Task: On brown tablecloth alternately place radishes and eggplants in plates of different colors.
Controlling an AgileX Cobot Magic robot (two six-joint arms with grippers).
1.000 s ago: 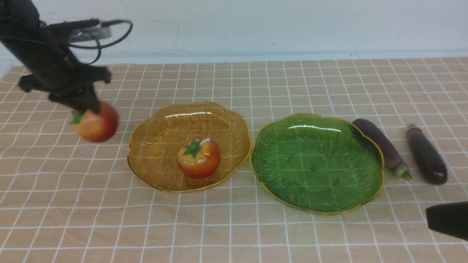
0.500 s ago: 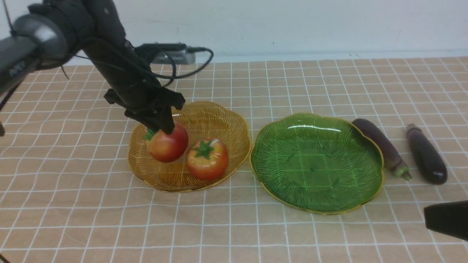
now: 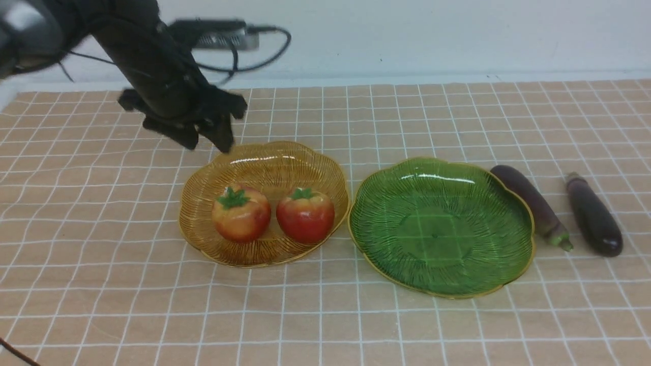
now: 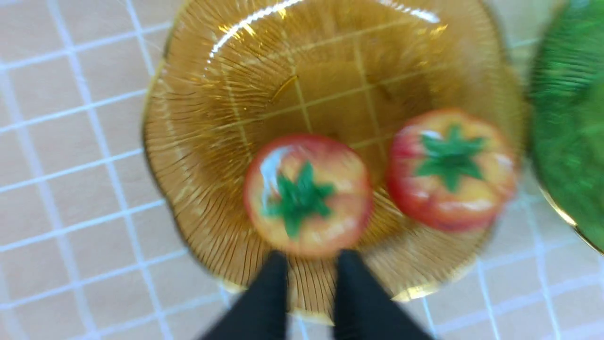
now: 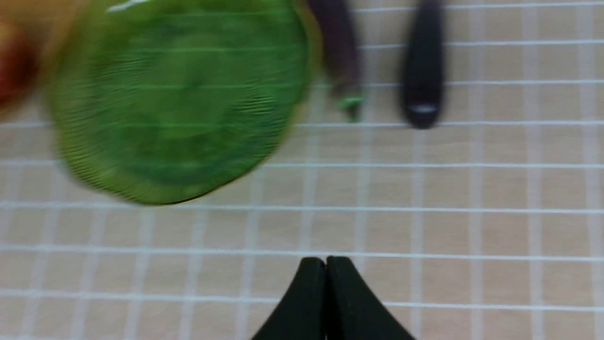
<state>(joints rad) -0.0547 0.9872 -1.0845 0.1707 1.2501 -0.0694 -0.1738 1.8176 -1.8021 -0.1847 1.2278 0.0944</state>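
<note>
Since both radishes (image 3: 240, 219) sit side by side in the amber plate (image 3: 274, 162), I'd say the eggplants (image 3: 531, 203) come next. They lie on the brown tablecloth (image 3: 457, 117) just beside the unfilled green plate (image 3: 437, 223). Above the amber rim the left gripper (image 3: 207, 144) hovers empty, fingers apart. The right gripper (image 5: 325, 267), pinched together on nothing, must spread and reach them.

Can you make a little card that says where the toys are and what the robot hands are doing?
Amber plate: left radish and right radish, side by side
Green plate: nothing in it
Eggplants: green-tipped eggplant and darker eggplant, on the brown tablecloth beside the green plate
Left gripper: open, empty, above the amber plate's edge
Right gripper: shut, empty
</note>
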